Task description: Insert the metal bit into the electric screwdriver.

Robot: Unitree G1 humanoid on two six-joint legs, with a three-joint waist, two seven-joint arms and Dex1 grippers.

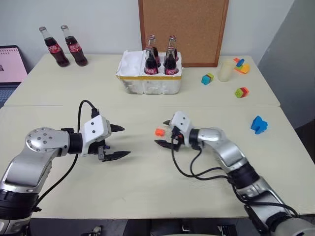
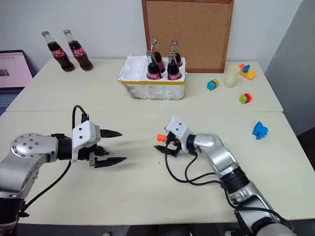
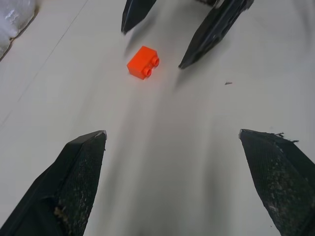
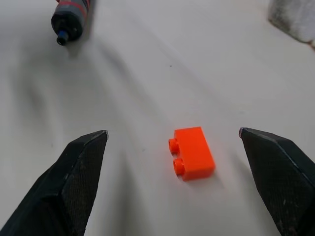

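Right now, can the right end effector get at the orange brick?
Probably yes: the right end effector is open, the orange brick lies on the table between its fingers, and nothing blocks the way.

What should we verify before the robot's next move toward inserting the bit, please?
1. Left gripper open and empty: ok.
2. Right gripper open, holding nothing: ok.
3. Electric screwdriver located: ok; it shows beyond the orange brick, in neither gripper.
4. Metal bit located: cannot tell.
5. Space between the right gripper's fingers free: not ok; the orange brick lies on the table there.
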